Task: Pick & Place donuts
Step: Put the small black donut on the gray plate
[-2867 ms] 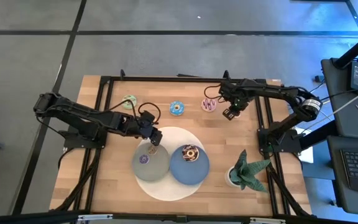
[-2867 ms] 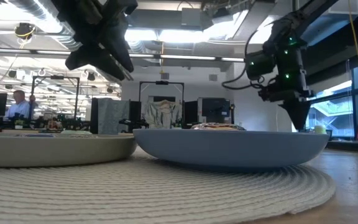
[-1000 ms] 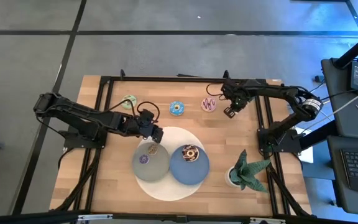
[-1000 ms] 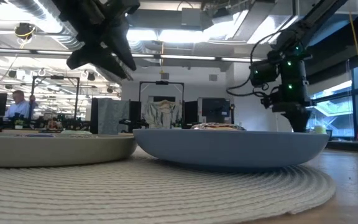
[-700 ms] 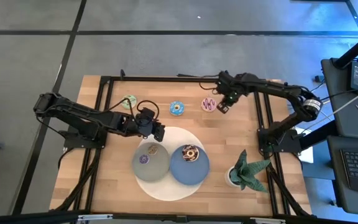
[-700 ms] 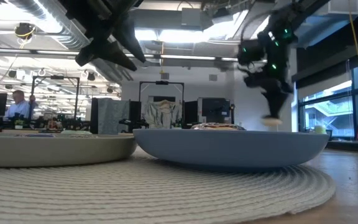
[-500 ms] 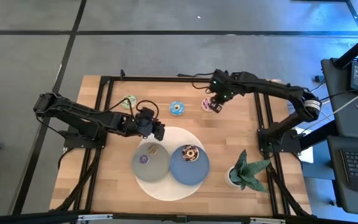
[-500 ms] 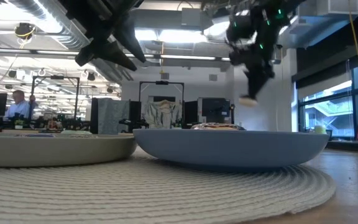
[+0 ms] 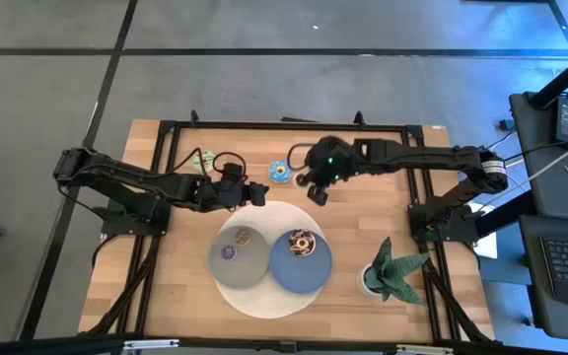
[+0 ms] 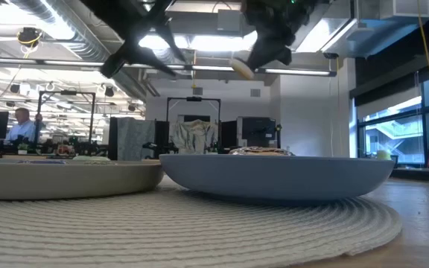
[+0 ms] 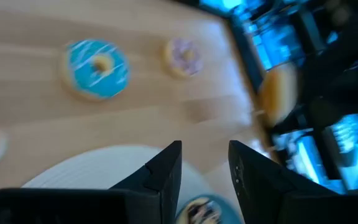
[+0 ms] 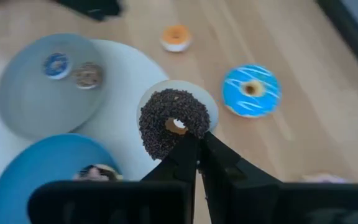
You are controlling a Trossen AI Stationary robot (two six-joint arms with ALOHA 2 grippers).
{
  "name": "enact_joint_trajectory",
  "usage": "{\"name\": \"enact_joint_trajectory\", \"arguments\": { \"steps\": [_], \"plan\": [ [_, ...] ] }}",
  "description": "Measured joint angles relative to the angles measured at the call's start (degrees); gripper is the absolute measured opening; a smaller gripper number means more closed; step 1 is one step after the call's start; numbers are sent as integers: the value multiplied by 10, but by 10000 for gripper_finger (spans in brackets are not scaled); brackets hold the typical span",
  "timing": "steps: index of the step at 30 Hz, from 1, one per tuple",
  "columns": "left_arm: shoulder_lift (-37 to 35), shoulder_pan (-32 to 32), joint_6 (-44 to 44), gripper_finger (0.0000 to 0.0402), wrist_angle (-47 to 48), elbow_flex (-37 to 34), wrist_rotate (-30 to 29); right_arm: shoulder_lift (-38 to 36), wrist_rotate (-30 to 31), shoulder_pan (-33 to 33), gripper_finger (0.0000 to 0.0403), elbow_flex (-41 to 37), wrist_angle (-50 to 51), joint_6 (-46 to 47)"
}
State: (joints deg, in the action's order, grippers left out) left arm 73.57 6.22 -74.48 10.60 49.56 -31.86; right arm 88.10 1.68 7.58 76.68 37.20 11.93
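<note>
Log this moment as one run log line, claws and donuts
right claw: shut on chocolate donut, carried above the table | left claw: open, empty, near white mat | blue donut: on table

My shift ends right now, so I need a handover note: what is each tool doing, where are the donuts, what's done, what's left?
Right tool: shut on the chocolate donut, held above the table by the white mat.
Left tool: open, empty, beside the mat.
Done: purple donut and brown donut on the grey plate; one donut on the blue plate.
Left: place the held one; blue donut, orange donut and pale pink donut lie on the wood.
</note>
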Motion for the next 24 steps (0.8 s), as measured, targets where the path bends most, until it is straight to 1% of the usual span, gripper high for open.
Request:
{"name": "enact_joint_trajectory", "arguments": {
  "steps": [5, 11, 18, 24],
  "plan": [
    [20, 0, 57, 128, -98, 0, 4, 16, 0, -31, 15, 0, -28, 2],
    [57, 0, 82, 127, -170, 0, 30, 27, 1, -43, 19, -1, -35, 27],
    [88, 0, 83, 127, -202, 0, 51, 30, -2, -51, 20, -1, -35, 31],
    [90, 0, 95, 127, -205, 0, 62, 30, -2, -51, 20, -1, -37, 31]
  ]
}}
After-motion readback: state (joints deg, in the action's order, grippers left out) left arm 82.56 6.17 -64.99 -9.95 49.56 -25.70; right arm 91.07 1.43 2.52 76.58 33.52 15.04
